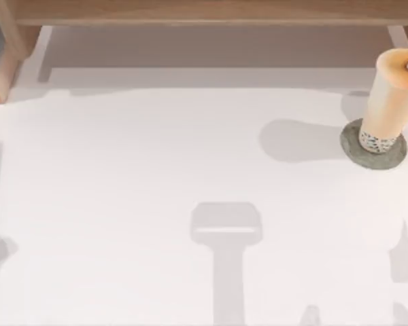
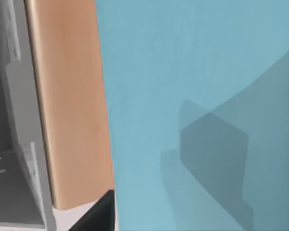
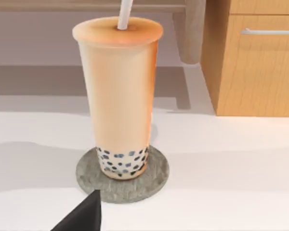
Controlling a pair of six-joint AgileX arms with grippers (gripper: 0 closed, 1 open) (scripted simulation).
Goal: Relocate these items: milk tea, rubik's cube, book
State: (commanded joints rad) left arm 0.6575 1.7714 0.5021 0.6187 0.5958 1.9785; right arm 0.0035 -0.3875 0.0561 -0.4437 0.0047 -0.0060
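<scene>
My top camera looks straight down on the table (image 1: 156,204). My right wrist camera sits low and close, sharing the milk tea (image 3: 118,96) on its grey disc (image 3: 156,180). My left wrist camera faces a blue surface (image 2: 197,96) closely.

White table (image 1: 122,204); wooden cabinet (image 3: 260,72)

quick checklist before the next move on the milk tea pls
1. Tall clear plastic cup of pale orange milk tea upright: ok.
2. Cup seated on the flat grey round disc, at the table's right: ok.
3. White straw in place through the lid: ok.
4. White table beside the cup free for an approach: ok.
5. Right tool's fingers open around the cup: not yet.
6. Left arm's hold on the light blue flat surface next to a pale wooden panel: cannot tell.
</scene>
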